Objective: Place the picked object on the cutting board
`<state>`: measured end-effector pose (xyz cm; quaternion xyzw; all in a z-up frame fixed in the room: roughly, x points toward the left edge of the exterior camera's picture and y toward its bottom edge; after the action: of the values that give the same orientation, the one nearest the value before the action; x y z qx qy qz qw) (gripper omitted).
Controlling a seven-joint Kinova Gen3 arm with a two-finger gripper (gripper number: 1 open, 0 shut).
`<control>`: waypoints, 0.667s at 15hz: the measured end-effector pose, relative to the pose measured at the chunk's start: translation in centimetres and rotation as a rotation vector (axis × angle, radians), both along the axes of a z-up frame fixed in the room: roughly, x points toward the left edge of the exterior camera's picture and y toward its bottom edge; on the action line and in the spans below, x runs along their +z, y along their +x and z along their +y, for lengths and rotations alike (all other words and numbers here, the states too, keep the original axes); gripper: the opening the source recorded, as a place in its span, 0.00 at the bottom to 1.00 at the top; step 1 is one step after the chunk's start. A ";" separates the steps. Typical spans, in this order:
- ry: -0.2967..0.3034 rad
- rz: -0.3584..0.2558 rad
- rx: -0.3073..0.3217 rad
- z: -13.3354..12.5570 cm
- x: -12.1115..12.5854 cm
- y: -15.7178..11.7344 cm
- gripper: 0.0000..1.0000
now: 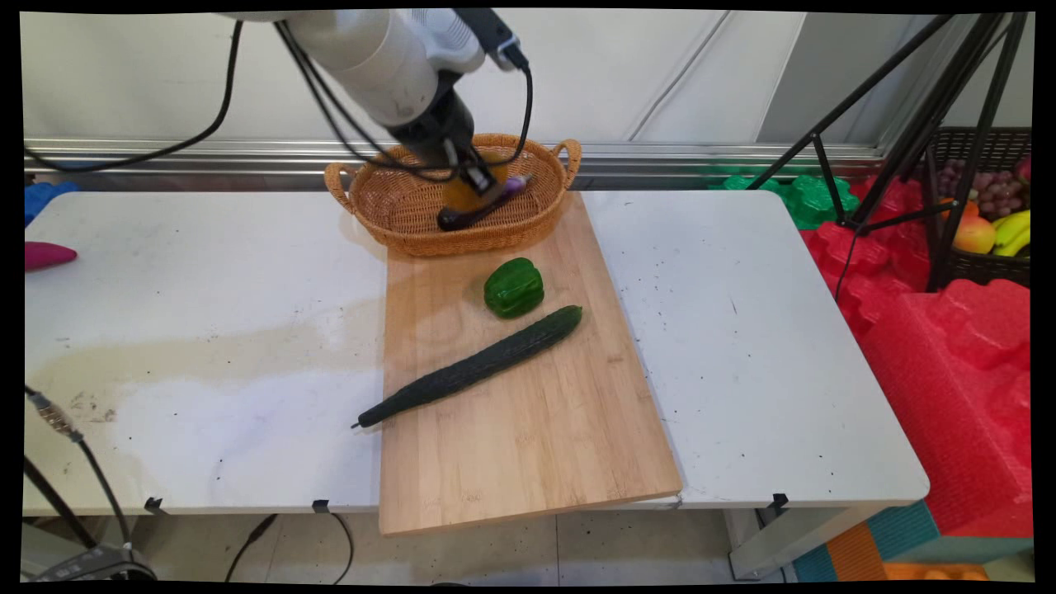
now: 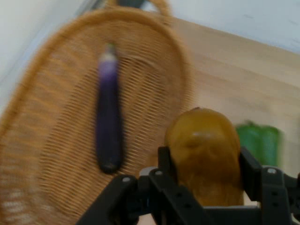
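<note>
My gripper (image 2: 204,164) is shut on a yellow-orange fruit (image 2: 204,150), rounded and smooth, held just above the woven wicker basket (image 2: 61,154). In the main view the gripper (image 1: 472,183) hangs over the basket (image 1: 396,216) at the far end of the board, with the yellow-orange fruit (image 1: 458,194) partly hidden behind it. A long purple eggplant (image 2: 108,126) lies inside the basket; the main view shows the eggplant (image 1: 483,208) slanting across the basket floor. A green bell pepper (image 1: 513,287) and a long dark cucumber (image 1: 470,367) lie on the wooden cutting board (image 1: 528,445).
A pink object (image 1: 45,255) lies at the table's left edge. A black tripod (image 1: 899,124) stands at the right, beside red foam mats (image 1: 957,346) and a dark crate of fruit (image 1: 986,214). Black cables hang from the arm.
</note>
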<state>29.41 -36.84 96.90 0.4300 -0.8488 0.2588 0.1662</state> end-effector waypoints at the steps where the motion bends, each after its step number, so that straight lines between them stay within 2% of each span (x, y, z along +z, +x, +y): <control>1: 0.024 0.005 -0.024 1.2 0.0 -0.5 0.00; 6: 0.150 0.031 -0.139 5.8 -1.4 -3.6 0.00; 10: 0.219 0.035 -0.206 7.2 -3.8 -5.7 0.00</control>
<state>23.67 -29.60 93.05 0.3607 -0.9085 0.1389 0.1587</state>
